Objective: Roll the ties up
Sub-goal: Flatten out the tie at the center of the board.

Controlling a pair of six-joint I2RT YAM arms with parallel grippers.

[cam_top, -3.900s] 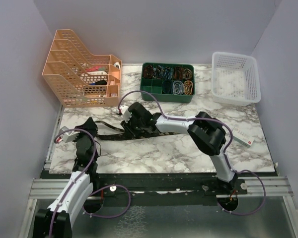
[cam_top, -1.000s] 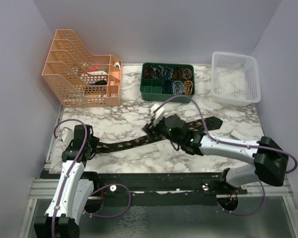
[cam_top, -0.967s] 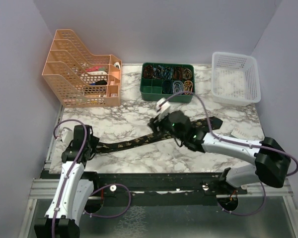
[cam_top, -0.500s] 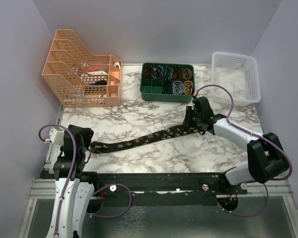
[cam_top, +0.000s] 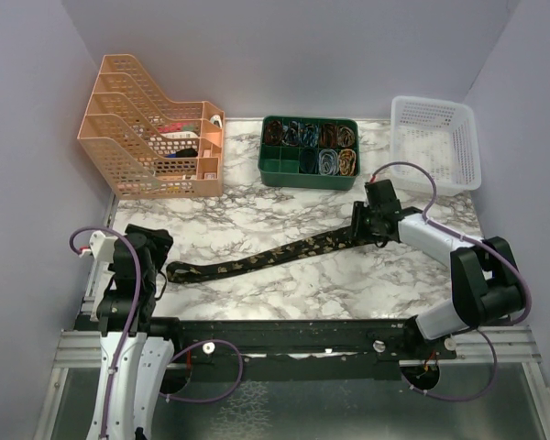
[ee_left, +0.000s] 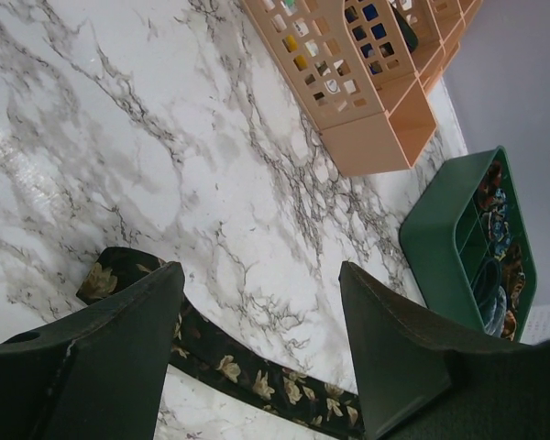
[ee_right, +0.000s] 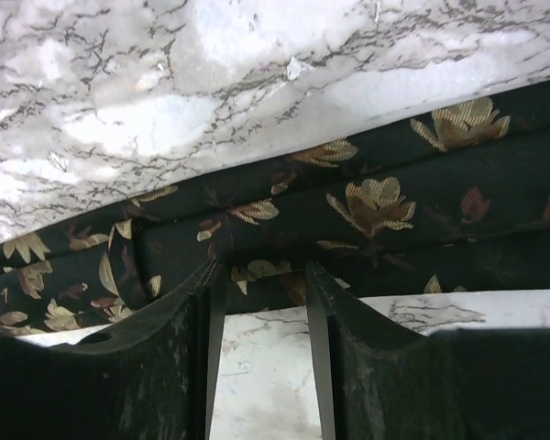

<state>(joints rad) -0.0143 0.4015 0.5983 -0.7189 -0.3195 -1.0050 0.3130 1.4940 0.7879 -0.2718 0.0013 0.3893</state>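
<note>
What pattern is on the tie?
The tie is black with tan-gold flowers and leaves, a few dark red; clearest in the right wrist view.

Robot lab booth, plain grey walls (cam_top: 302, 55), marble-print tabletop (cam_top: 257, 206), aluminium rail frame (cam_top: 284, 346)

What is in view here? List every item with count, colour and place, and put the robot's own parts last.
tie: one, black with tan flowers, stretched out across the middle of the table
file rack: one, orange, back left, a few items inside
tray: one, green, back centre, some compartments filled with rolled-up ties, others empty
basket: one, white, back right
table: one, white and grey marble, under everything
cables: several, purple, looped along both arms
left gripper: one, dark, open above the tie's narrow end
right gripper: one, dark, fingertips down at the tie's other end
</note>
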